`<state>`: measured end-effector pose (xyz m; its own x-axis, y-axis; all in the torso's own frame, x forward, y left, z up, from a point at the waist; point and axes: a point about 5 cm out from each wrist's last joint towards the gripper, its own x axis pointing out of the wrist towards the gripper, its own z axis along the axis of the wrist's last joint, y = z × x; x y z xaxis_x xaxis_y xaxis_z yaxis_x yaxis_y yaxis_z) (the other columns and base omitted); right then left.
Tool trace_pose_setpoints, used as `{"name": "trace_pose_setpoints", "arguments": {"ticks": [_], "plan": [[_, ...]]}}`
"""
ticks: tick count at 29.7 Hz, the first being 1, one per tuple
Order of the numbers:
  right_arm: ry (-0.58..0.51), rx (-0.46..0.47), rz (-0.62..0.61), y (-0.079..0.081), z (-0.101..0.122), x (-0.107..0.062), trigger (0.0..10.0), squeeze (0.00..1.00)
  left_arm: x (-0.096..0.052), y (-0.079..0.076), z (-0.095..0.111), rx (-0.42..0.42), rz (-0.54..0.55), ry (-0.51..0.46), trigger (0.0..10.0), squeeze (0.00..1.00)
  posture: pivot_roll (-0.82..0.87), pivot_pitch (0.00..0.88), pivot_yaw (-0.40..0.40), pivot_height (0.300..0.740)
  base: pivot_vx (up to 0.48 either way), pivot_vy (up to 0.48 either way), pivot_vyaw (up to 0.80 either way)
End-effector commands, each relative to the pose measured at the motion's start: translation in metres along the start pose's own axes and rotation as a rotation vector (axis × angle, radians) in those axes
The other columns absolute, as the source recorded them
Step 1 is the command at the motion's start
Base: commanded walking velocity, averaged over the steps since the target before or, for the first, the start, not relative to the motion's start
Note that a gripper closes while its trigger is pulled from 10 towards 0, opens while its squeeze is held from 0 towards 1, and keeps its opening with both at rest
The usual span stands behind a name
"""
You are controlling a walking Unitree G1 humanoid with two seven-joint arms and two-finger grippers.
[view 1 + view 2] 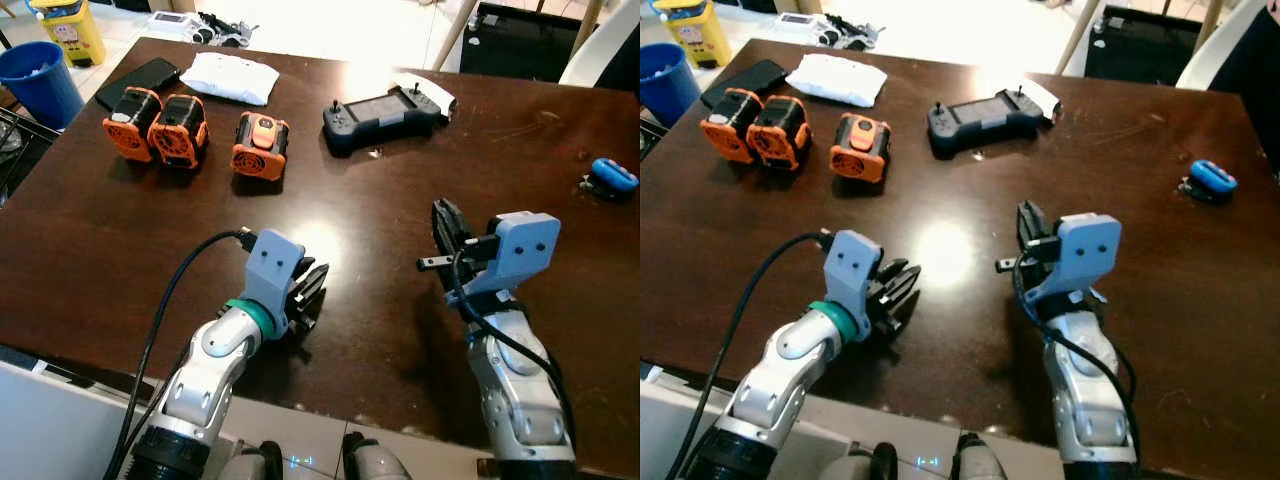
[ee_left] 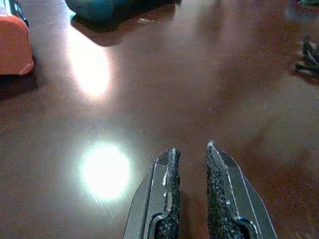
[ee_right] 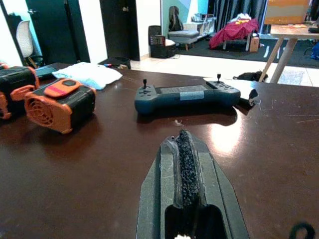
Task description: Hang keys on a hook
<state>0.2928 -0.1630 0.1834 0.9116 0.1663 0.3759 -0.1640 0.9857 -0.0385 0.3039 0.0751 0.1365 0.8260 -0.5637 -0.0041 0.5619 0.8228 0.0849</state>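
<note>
While the left hand is down on and the right hovers over the dark brown wooden worktop (image 1: pixel 100 250), left gripper (image 1: pixel 310 290) slightly parted, right gripper (image 1: pixel 447 232) clenched, both empty; step: locating black-looped keys (image 1: pixel 610 177), close to right gripper.

The keys (image 1: pixel 610 176) are a small bunch with a black loop. They lie flat on the dark table (image 1: pixel 380 200), close to the right gripper (image 1: pixel 447 222), nearly hidden behind it.
</note>
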Motion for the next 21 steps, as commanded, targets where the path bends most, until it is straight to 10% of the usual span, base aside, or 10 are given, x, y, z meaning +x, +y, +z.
{"name": "trace_pose_setpoints", "arguments": {"ticks": [1,21], "plan": [[0.016,-0.005,-0.001,0.0013,-0.0053,-0.0026,10.0,0.0,-0.0034,-0.0024,-0.0068,-0.005,-0.006,0.017,10.0,0.0,-0.17,0.154,0.08,0.74,-0.304,0.0,0.0],[0.023,-0.008,0.001,0.0022,-0.0083,-0.0031,10.0,0.0,-0.0039,-0.0022,-0.0064,-0.003,-0.004,0.016,10.0,0.0,-0.17,0.156,0.081,0.74,-0.311,0.0,0.0]]}}
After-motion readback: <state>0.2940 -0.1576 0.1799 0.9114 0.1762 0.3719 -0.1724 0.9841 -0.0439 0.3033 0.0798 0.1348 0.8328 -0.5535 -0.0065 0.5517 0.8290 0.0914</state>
